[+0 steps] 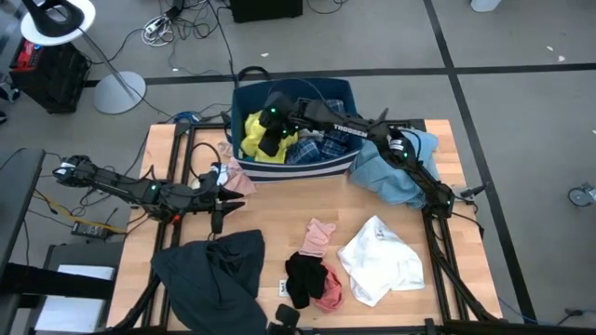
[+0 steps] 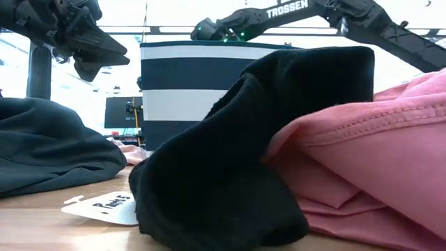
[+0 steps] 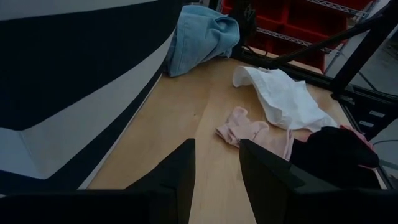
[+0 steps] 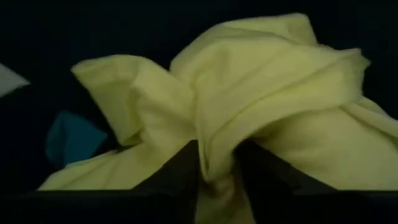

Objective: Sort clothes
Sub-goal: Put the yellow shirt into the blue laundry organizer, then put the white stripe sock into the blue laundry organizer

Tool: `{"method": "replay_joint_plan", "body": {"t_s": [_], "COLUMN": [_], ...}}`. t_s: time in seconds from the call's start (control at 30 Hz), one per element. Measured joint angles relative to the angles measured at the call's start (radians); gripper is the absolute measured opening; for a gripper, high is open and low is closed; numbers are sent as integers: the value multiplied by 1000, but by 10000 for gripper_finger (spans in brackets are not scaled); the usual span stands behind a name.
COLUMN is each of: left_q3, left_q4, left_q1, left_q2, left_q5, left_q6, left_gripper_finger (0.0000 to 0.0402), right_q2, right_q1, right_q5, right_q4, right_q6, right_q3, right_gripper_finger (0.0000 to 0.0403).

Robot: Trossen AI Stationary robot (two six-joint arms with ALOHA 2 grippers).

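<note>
step: dropping yellow cloth [image 4: 249, 106] into bin [image 1: 307, 167] | right gripper [image 4: 217, 163] fingers around a fold, grip unclear | left gripper [image 3: 216, 174] fingers apart, empty | next: lift out, fetch another

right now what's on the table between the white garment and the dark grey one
In the high view, between the white garment and the dark grey garment lie a small pink piece, a black garment and a pink garment.

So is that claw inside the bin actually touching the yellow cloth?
Touching. In the right wrist view, a fold of the yellow cloth sits pinched between the right gripper's two dark fingers. The high view places this inside the bin.
</note>
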Motion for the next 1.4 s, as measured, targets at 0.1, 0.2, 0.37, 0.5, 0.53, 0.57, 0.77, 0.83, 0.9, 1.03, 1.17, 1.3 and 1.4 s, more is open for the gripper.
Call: {"method": "replay_joint_plan", "body": {"t_s": [0.1, 0.2, 0.37, 0.5, 0.53, 0.57, 0.77, 0.83, 0.9, 1.03, 1.17, 1.3, 1.4], "left_q3": [0, 0, 0, 0, 0, 0, 0, 0, 0, 0, 0, 0, 0], "left_q4": [-4, -11, -12, -29, -35, -44, -192, -256, -307, -390, -460, -507, -512], "left_q1": [0, 0, 0, 0, 0, 0, 1, 12, 36, 100, 179, 252, 294], "left_q2": [0, 0, 0, 0, 0, 0, 0, 0, 0, 0, 0, 0, 6], "left_q5": [0, 0, -2, -10, -23, -37, -159, -184, -189, -186, -146, -111, -109], "left_q6": [0, 0, -1, -3, -3, -3, -83, -128, -157, -190, -223, -239, -235], "left_gripper_finger": [131, 131, 131, 131, 131, 131, 131, 131, 131, 131, 131, 131, 131], "right_q2": [-31, -94, -225, -338, -366, -395, -531, -572, -604, -646, -686, -722, -738], "right_q1": [-4, -5, -4, 18, 27, 38, 135, 175, 219, 323, 440, 557, 655], "right_q5": [-1, -1, -1, 6, 9, 20, 129, 145, 156, 219, 377, 498, 586], "right_q4": [-23, -70, -201, -278, -290, -299, -377, -416, -458, -544, -634, -727, -800], "right_q6": [-22, -41, -53, -79, -88, -94, -124, -117, -95, -45, 14, 129, 231], "right_q3": [0, 0, 0, 0, 0, 1, 1, 1, 1, 1, 1, 0, 0], "right_gripper_finger": [165, 199, 225, 224, 223, 221, 211, 208, 207, 206, 205, 205, 205]}}
